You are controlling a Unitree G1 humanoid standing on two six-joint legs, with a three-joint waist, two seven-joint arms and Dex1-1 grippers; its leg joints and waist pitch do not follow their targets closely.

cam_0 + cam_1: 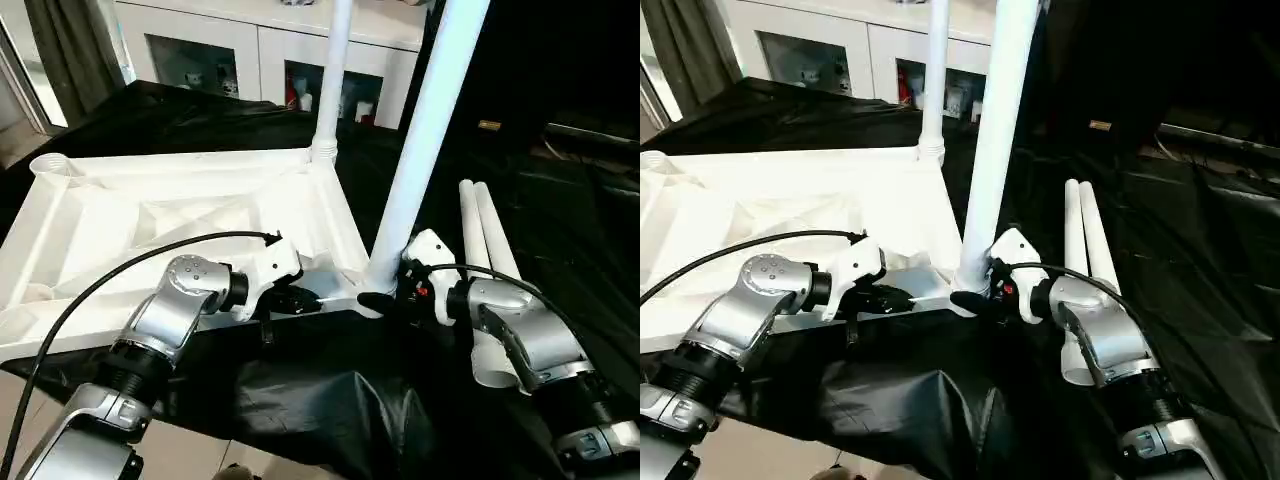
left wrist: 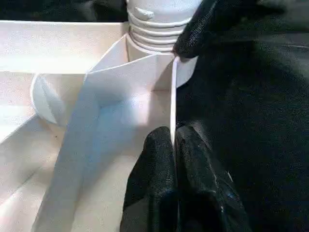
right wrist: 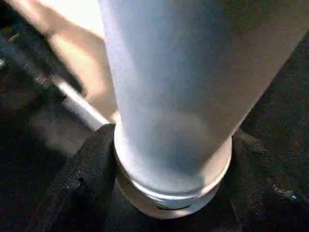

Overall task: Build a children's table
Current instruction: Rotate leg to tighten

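Left eye view shows the children's table top (image 1: 180, 215) lying upside down on the black-draped work surface (image 1: 330, 400), ribbed underside up. Two legs stand in its corner sockets: a far leg (image 1: 335, 75) upright at the back corner, and a near leg (image 1: 430, 130) at the front corner, leaning a little toward the robot's right. Two more loose legs (image 1: 480, 250) lie side by side on the drape, just beside that front corner.

The right gripper (image 3: 169, 193) sits at the base of the near leg, one black finger on each side of the tube where it meets the socket, wrapped around it; the right forearm reaches in low from the right, wrist bent inward. The left gripper (image 2: 174, 159) is clenched on the thin rim (image 2: 173, 96) of the table top's front edge, near the same corner, its fingers pinched together on the white wall. The left forearm comes in from the lower left, elbow bent, wrist turned toward the right arm.

A white cabinet (image 1: 250, 45) stands behind.
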